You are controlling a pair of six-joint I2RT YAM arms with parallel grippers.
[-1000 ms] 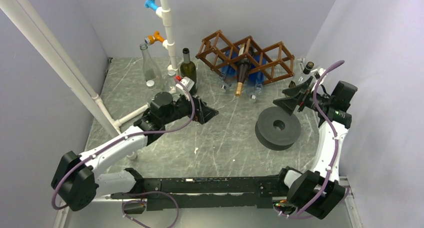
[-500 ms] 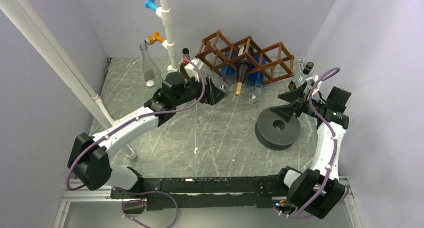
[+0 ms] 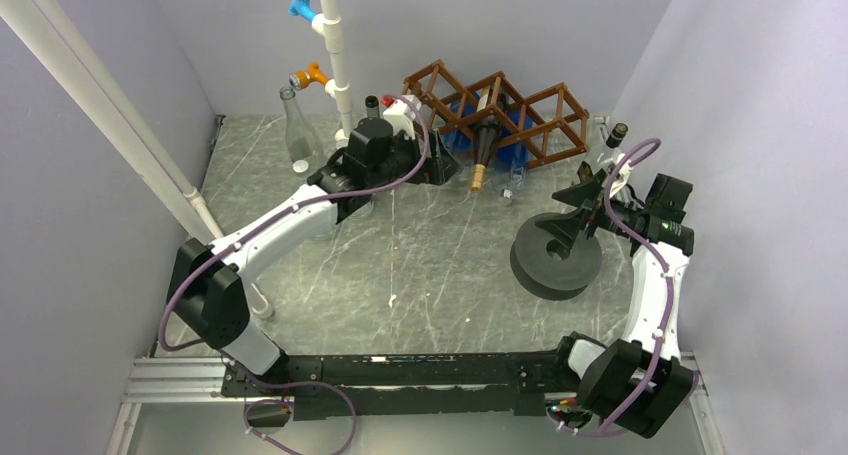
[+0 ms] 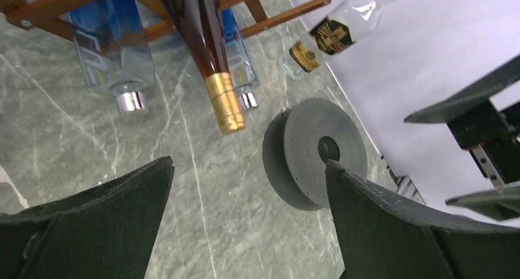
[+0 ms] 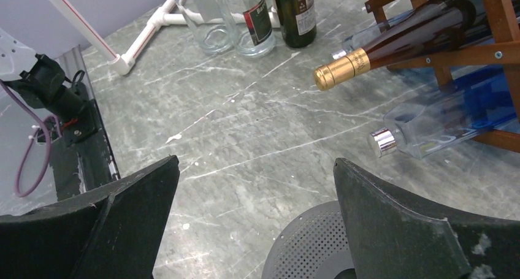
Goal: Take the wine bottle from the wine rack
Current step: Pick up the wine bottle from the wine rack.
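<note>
At the far left of the grey marble table (image 3: pixel 420 265) an empty clear glass bottle (image 3: pixel 291 130) stands upright near a white PVC pipe frame (image 3: pixel 330 35), and a dark green bottle (image 5: pixel 298 9) stands just beside the pipe, largely hidden behind the left arm in the overhead view. The left gripper (image 4: pixel 248 168) hangs well above the table just in front of the left end of the wine rack (image 3: pixel 495 110), its jaws spread wide with nothing between them. The rack, a brown wooden lattice of diamond cells, sits against the back wall. The wine bottle (image 4: pixel 202 34) lies in a lower middle cell, dark amber with a gold foil neck that slants out of the front toward the arms. It is flanked by two blue-tinted bottles (image 4: pixel 113 46) with silver caps, their necks also poking out. Whether the gold tip touches the table I cannot tell. Right of centre a grey perforated disc (image 3: pixel 557 260) with a hole in the middle lies flat on the table. The right gripper (image 5: pixel 256 162) hovers over the disc's far edge — jaws likewise held wide apart and empty, facing the rack. A small labelled bottle (image 4: pixel 334 32) stands by the right wall.
</note>
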